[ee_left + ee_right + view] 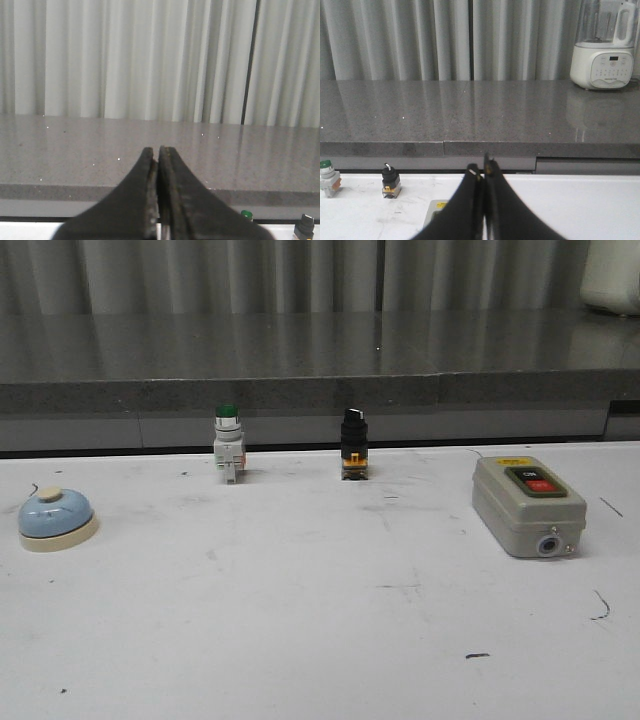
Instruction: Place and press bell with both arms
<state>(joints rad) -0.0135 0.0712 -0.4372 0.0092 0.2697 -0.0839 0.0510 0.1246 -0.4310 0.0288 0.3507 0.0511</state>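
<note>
Bell [57, 519]: light-blue dome on a cream base, cream button on top; I see it upright at the far left of the white table [300, 620], untouched, no gripper near it in the front view
Left gripper [158, 192]: fingers pressed together, nothing between them; raised, facing the grey counter [150, 150]
Right gripper [482, 200]: fingers likewise together and empty; just beyond it I catch a corner of the grey box [528, 505]
Grey box: right side of the table, black and red buttons up
Far row: green-capped switch [228, 444]; black selector switch [353, 444]
Counter: white appliance [606, 45] at its right end; curtain [445, 40] behind
</note>
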